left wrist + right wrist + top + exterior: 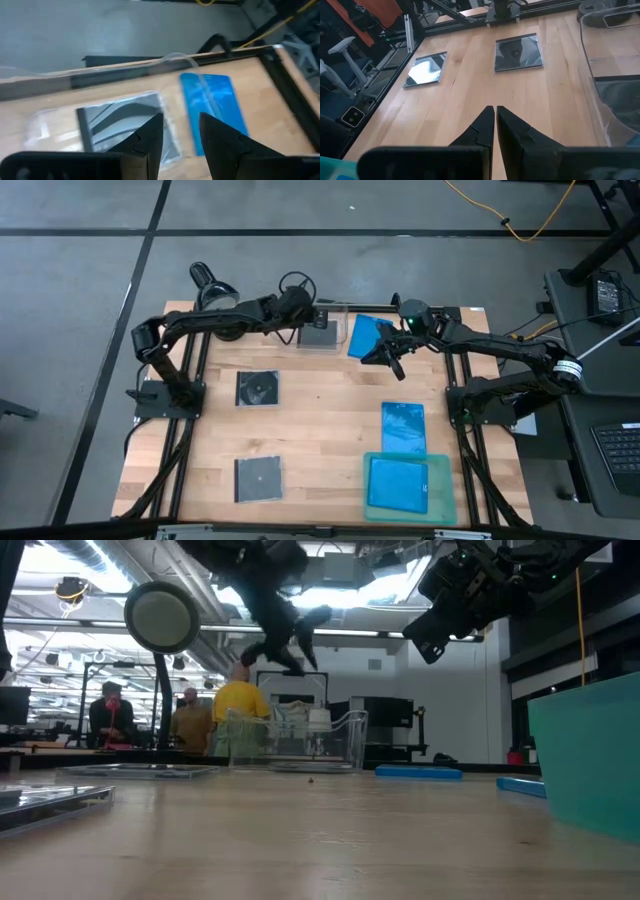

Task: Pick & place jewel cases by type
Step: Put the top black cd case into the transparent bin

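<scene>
High view: blue jewel case (404, 427) lies lengthwise front-to-back.

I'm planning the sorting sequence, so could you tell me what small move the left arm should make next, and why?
Probably draw the left pincer back from the clear bin. It hovers open and empty above the bin, a grey case lies inside, and two more square cases wait on the table.

The right gripper (495, 114) hung above the wooden table (465, 95) with its fingers pressed together. Two square jewel cases (518, 51) (426, 69) lay flat ahead, well apart. A clear plastic bin (612, 75) stood at one side.
</scene>
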Tool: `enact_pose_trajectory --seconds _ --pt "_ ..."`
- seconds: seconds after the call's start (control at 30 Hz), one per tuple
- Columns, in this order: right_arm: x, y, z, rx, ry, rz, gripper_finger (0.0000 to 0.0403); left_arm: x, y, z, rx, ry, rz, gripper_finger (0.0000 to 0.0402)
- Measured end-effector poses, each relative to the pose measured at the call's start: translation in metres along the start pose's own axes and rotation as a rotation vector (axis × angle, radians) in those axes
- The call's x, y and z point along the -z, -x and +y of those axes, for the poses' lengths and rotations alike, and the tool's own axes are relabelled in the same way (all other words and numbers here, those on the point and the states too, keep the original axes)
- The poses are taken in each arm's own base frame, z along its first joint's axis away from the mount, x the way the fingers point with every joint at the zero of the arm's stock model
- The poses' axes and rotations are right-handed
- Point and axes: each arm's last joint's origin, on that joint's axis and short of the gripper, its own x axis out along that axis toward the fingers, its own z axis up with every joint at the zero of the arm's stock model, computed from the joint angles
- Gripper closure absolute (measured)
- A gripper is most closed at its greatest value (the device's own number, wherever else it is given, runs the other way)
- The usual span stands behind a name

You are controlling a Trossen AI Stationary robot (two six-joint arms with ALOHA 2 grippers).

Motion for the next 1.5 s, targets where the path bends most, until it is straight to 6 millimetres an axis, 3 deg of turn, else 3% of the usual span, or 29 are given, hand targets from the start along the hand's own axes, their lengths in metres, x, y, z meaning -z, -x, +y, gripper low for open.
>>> enact_pose_trajectory --seconds 0.17,0.37,0.5,0.7,0.87,1.03,1.2,1.5 --pt "0.0 0.0 0.0 0.0 0.001 0.002 0.0377 0.0 0.024 -0.024 0.098 -0.016 -0.018 0.0283" --pt "0.0 0.0 0.0 0.001 0.007 0.002 0.0377 0.01 0.068 -0.049 0.217 -0.042 -0.028 0.0291" --pt "0.0 0.0 0.0 0.001 0.032 0.002 0.0377 0.029 0.101 -0.056 0.209 -0.058 0.002 0.0319" --pt "-0.001 0.0 0.0 0.005 0.062 -0.005 0.0377 0.068 0.144 -0.05 0.073 -0.071 0.11 0.0389" --pt "-0.002 -0.002 0.0 0.056 0.078 -0.008 0.0377 0.1 0.167 -0.03 -0.132 -0.111 0.24 0.0398" --pt "0.0 -0.01 0.002 0.112 0.082 0.021 0.0377 0.126 0.181 0.003 -0.418 -0.189 0.332 0.04" --pt "0.009 -0.028 0.002 0.133 0.064 0.086 0.0377 0.151 0.178 0.033 -0.591 -0.27 0.402 0.0401" --pt "0.031 -0.071 -0.001 0.137 -0.06 0.183 0.0377 0.192 0.15 0.09 -0.765 -0.32 0.426 0.04"
